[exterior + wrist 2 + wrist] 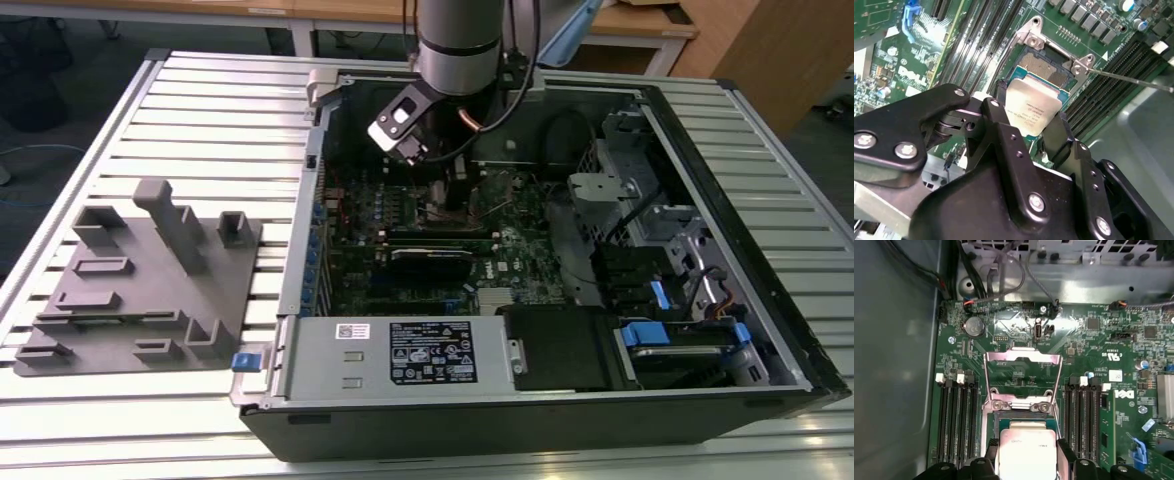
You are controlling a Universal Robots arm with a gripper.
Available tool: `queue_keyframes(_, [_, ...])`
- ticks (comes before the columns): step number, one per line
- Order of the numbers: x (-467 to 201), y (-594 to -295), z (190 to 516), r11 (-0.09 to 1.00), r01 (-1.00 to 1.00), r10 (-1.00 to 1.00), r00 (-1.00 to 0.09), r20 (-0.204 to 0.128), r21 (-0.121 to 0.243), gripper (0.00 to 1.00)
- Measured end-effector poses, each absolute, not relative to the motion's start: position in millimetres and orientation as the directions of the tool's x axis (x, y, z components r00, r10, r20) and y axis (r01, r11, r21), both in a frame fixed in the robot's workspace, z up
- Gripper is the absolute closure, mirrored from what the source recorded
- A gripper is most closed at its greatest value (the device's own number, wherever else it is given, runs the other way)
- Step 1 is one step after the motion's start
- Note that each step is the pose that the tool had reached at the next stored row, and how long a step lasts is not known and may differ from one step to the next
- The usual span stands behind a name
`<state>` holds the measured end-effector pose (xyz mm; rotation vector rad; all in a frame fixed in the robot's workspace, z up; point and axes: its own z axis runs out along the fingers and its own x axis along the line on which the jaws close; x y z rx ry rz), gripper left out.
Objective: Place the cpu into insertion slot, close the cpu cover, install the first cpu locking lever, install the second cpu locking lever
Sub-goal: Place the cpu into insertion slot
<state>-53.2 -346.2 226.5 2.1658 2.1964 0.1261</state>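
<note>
The pincer [1029,119] is gripping the cpu [1032,102] by two opposite edges, with one black finger [998,116] pressing on each side. The cpu is hanging just over the insertion slot [1046,67] and partly covering it; whether it is touching the slot I cannot tell. The cpu cover [1023,358] is standing swung open beyond the slot, and a thin locking lever [1134,81] is sticking out free. In the exterior view the arm [458,40] is reaching into the open computer case [534,425] at about its eleven o'clock. A grey fixture block [147,290] is lying on the table [200,100] at the case's nine o'clock.
</note>
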Motion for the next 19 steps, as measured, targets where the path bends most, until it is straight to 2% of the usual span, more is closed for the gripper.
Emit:
queue_keyframes(11, [-56,-346,207,0.013,0.995,1.0,-0.015,0.019,0.096,0.46])
queue_keyframes(19, [-56,-345,207,0.013,0.995,1.0,-0.015,0.019,0.096,0.46])
